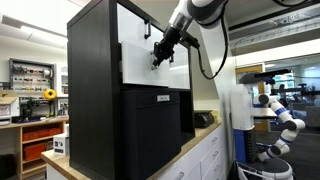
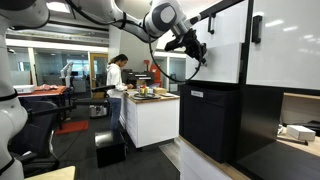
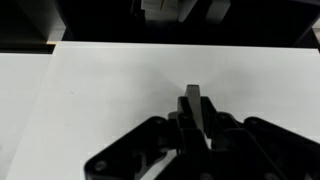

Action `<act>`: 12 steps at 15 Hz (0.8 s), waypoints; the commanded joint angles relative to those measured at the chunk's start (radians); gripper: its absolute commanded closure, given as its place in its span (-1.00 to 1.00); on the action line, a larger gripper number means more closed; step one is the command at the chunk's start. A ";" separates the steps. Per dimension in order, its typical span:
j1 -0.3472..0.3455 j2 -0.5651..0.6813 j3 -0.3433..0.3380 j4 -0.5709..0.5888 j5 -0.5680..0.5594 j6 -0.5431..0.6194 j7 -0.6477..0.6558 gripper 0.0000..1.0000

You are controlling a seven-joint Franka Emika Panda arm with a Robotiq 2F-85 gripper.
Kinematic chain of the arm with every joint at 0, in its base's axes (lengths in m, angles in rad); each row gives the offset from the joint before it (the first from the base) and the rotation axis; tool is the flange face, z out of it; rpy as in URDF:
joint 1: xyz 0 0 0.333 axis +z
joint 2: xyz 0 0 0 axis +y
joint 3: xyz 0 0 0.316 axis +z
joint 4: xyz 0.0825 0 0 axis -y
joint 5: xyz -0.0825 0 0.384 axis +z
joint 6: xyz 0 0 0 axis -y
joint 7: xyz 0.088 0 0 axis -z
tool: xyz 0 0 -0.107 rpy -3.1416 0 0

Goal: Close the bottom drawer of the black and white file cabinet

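Note:
The file cabinet has a black side (image 1: 92, 90) and a white upper front (image 1: 138, 45). Its white bottom drawer, above a black front with a small white label (image 1: 163, 98), sticks out in both exterior views; it also shows as the white bottom drawer. My gripper (image 1: 160, 55) is at the handle of the white bottom drawer, and appears as the gripper (image 2: 193, 48). In the wrist view the gripper (image 3: 197, 92) is nearly shut, fingers closed on the drawer's handle, facing the white front (image 3: 100, 90).
The cabinet stands on a wooden counter (image 1: 200, 135) over white cupboards (image 1: 210, 160). A white robot arm (image 1: 280, 115) stands beyond the counter. A person (image 2: 115, 75) works at a white island (image 2: 150, 120), and a black box (image 2: 110, 148) lies on the floor.

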 commanded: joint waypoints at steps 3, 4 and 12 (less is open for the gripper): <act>-0.002 0.146 -0.044 0.155 0.022 -0.010 -0.066 0.91; -0.001 0.163 -0.044 0.176 0.027 -0.011 -0.074 0.91; 0.009 0.118 -0.047 0.186 0.019 -0.189 -0.077 -0.07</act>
